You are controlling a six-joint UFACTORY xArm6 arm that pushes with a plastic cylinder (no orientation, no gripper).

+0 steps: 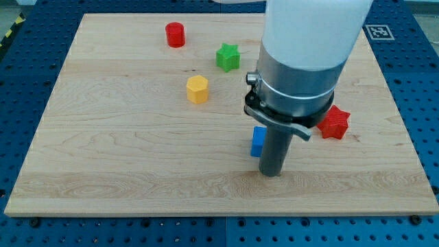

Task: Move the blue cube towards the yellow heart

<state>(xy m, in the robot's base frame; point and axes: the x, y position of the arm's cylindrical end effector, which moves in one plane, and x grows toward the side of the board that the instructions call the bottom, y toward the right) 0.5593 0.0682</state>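
Occlusion dominant at centre-right: arm's wide grey and white body point(302, 62) descending from the view's top edge, cut off there, covering a large patch of the wooden board point(103, 144). Yellow heart nowhere visible, probably concealed behind that body. Blue cube point(257, 141) only partly exposed, a narrow strip of its left portion showing just left of the dark rod, the rest masked. Red star point(335, 123) almost wholly visible beside the black collar of the arm. Contact between rod and cube not resolvable, though no gap visible.

Markings: black-and-white square fiducial tag point(378, 31) at the board's top right corner, clear of the arm; no legible text or brand. Yellow-and-black striped tape point(9, 29) at the far upper left, barely in frame.

Pose: rod vertical, pointing straight down from the collar; my tip point(271, 174) resting at board level, at the cube's lower right, toward the view's bottom. No fingers on this tool, only a plain rod end, hence nothing to spread or pinch.

Remaining blocks, all unobstructed and well apart from the tip: red cylinder point(175, 33) near the top edge; green star point(228, 57) to its lower right; yellow hexagonal block point(197, 89) left of the arm. Board lying on a blue perforated table point(425, 103), visible along all sides.
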